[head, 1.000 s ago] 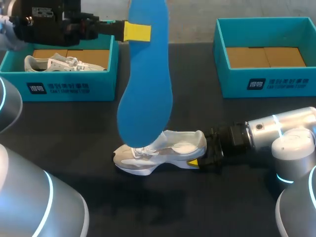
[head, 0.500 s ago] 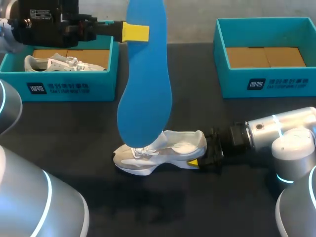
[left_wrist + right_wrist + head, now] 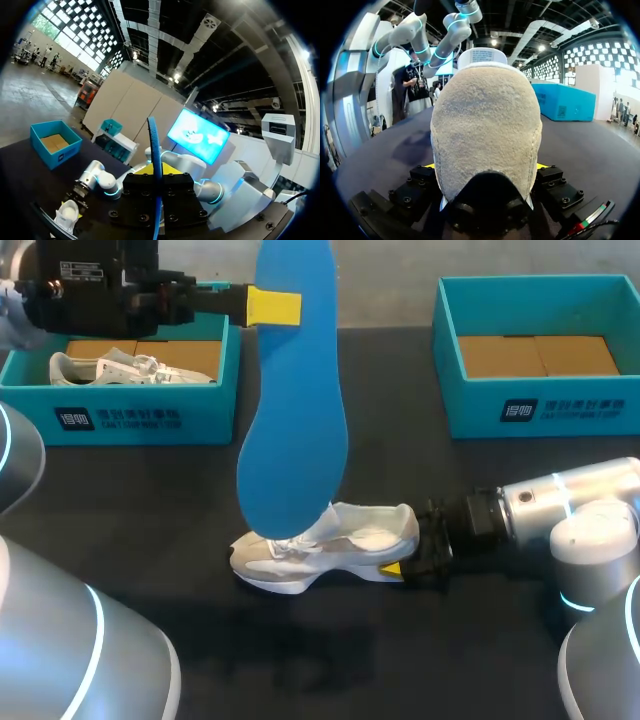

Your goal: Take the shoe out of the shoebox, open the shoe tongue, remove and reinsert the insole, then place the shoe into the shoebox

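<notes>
Practically still over the past second, the left tool (image 3: 273, 306) holds the blue insole (image 3: 293, 430) aloft, while everything else on the worktop (image 3: 400, 470) stays put. Its yellow-tipped fingers are clamped on the insole's narrow upper part, and the left wrist view shows the blue strip edge-on between them. The insole hangs nearly upright, broad end down. In the head view that end overlaps the front of the shoe (image 3: 330, 545); whether the two touch cannot be told.

Low at the right, the right tool (image 3: 405, 562) grips the heel of the pale grey-and-white shoe, with a yellow tip on either side of the heel in the right wrist view. The shoe lies on the dark worktop, toe pointing left, near the middle.

Behind it, the left shoebox (image 3: 150, 420), teal with a cardboard floor, holds a second white shoe (image 3: 120, 368). The right shoebox (image 3: 540, 410), also teal, sits well apart at the far right.
</notes>
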